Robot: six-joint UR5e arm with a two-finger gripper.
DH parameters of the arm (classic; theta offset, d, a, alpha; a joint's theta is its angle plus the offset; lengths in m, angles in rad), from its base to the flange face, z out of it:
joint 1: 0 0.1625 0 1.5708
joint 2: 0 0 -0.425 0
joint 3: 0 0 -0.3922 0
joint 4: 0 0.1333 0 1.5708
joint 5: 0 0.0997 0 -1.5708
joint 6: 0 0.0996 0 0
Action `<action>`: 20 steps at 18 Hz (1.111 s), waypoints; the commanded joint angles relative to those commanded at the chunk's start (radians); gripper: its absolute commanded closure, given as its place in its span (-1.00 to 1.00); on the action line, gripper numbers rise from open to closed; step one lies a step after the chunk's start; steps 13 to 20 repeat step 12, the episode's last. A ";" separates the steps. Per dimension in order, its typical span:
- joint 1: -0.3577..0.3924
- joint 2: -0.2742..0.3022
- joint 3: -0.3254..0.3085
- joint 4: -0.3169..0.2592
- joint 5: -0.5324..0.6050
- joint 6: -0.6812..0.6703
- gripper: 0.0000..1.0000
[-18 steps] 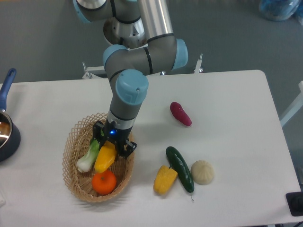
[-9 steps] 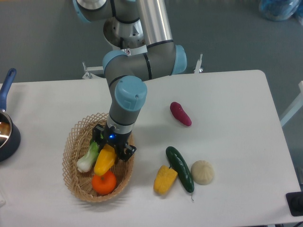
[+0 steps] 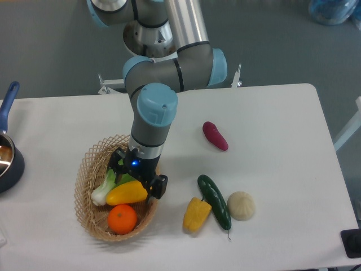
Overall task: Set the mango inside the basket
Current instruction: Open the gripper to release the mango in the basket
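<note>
The mango lies in the basket just below-left of the gripper — long axis crosswise; jaws look spread, clear of it.

orange beside bok choy | corn piece touching cucumber | pale round bun | purple sweet potato | blue pot at left edge
</note>
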 joint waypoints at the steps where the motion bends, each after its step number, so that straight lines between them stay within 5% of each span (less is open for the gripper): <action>1: 0.000 -0.003 0.009 0.011 0.027 0.003 -1.00; 7: 0.050 0.001 0.077 -0.024 0.222 0.168 -1.00; 12: 0.184 0.126 0.062 -0.093 0.231 0.399 -1.00; 20: 0.184 0.126 0.062 -0.093 0.231 0.399 -1.00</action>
